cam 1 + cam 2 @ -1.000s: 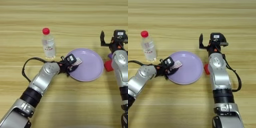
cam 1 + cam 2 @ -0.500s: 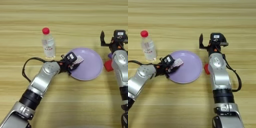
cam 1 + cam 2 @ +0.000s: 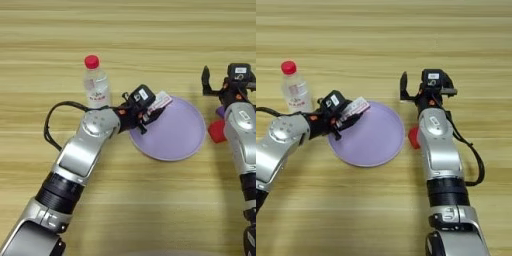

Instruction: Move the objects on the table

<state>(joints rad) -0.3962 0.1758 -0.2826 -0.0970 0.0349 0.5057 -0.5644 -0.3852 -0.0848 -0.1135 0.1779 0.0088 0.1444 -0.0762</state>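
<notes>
Two arms over table (image 3: 60, 45). Left gripper (image 3: 152, 107) clamped on white ribbed block (image 3: 160, 100) at purple plate's (image 3: 175, 135) left rim; bottle (image 3: 95, 82) upright just beside. Right gripper (image 3: 423, 90) spread, empty; red cube (image 3: 216, 131) on the table beneath its arm.

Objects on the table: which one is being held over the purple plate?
The small white ribbed block, gripped by the left gripper above the purple plate's rim. The bottle and red cube rest on the table.
</notes>
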